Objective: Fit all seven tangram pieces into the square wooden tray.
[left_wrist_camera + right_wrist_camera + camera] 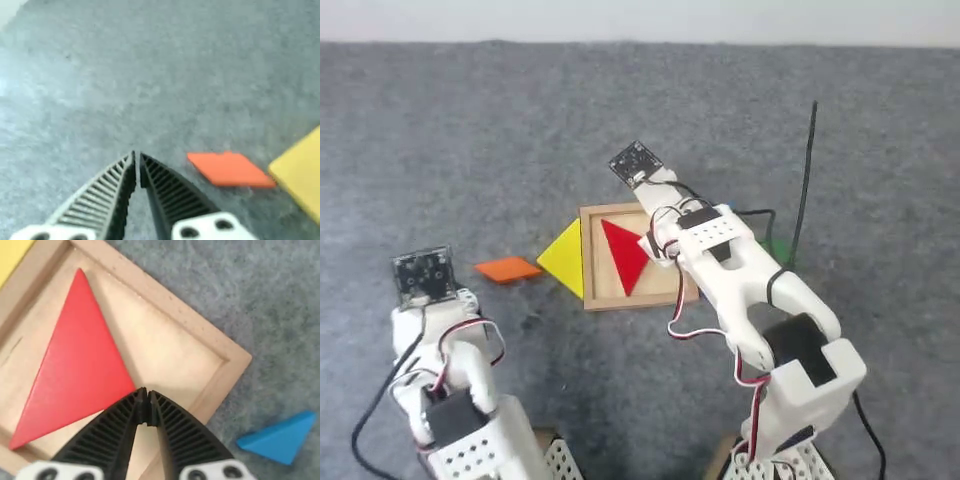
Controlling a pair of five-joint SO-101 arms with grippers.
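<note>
Right pincer (144,391) closed, red triangle (75,365) pointing right

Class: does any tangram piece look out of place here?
Yes. The red triangle lies in the tray, but the yellow triangle sits outside by its rim, and the orange piece and blue triangle lie on the carpet.
</note>
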